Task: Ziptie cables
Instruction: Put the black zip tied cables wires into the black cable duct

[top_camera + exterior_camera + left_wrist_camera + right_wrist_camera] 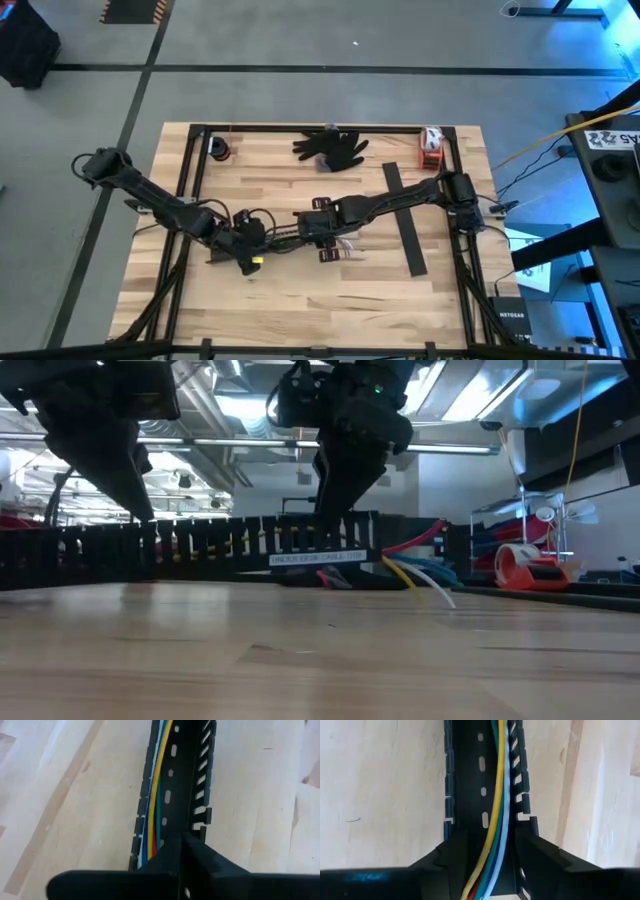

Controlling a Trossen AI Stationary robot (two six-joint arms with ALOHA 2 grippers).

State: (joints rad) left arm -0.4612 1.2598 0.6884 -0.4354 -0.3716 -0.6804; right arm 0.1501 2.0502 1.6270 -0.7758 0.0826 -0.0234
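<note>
The cables, yellow, green, blue, white and red, lie lengthwise inside a black slotted channel that rests on the wooden table. Their ends stick out of the channel's right end. My left gripper is shut and stands over the channel's left part. My right gripper is open above the channel's right part. Its fingers point steeply down, one beside each channel wall, with the cables running between them. My left gripper's shut fingers slant down over the channel's left part, beside the cables. They touch no cable, but they hide the place under their tips, so I cannot tell whether they touch the channel.
A long black strip lies on the table's right part. A black glove, a tape roll and an orange-and-white object lie along the far edge. The near half of the table shows bare wood.
</note>
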